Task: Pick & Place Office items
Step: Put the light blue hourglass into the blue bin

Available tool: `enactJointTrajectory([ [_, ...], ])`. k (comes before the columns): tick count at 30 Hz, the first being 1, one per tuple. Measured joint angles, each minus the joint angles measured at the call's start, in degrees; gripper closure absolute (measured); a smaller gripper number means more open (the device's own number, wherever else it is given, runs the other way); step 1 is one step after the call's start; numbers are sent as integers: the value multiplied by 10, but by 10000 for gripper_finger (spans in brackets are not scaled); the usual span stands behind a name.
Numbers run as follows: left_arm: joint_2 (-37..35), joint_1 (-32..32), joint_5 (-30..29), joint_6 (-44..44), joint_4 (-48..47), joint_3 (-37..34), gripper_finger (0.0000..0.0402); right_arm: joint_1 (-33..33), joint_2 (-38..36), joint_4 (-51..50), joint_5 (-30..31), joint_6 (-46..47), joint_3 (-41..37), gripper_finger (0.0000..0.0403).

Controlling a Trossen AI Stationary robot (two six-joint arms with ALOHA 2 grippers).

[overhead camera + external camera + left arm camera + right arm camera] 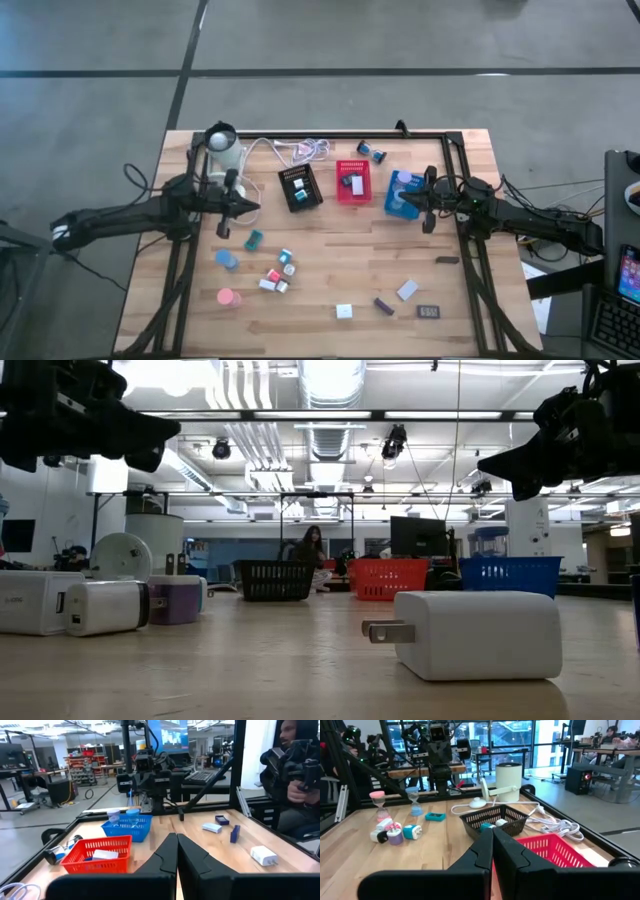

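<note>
Both arms hang above a wooden table [330, 255], each gripper pressed shut on nothing. The left gripper [250, 207] sits over the table's left side, just beside the black mesh tray [300, 188]; the right gripper [408, 200] reaches over the blue mesh tray [403, 195], with the red mesh tray [353, 182] between the two. The office items lie apart from both grippers on the nearer half of the table: a teal block [254, 240], a blue hourglass [227, 260] and a pink hourglass [228, 297] below the left gripper, a cluster of small plug blocks [278, 274] beside them, and a white block [344, 311], a dark rectangle [428, 312] and a pale block [407, 290] toward the right. Bare wood separates the scattered pieces. A white coiled cable [300, 152] rests at the far edge. Black frame rails border the table; a lit workshop with a seated person [312, 550] lies beyond.
</note>
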Motion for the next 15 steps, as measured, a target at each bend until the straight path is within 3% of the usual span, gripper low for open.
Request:
enactJointTrajectory([
  [15, -40, 0, -2, -1, 21, -33, 399, 0, 1, 0, 0, -2, -2, 394],
])
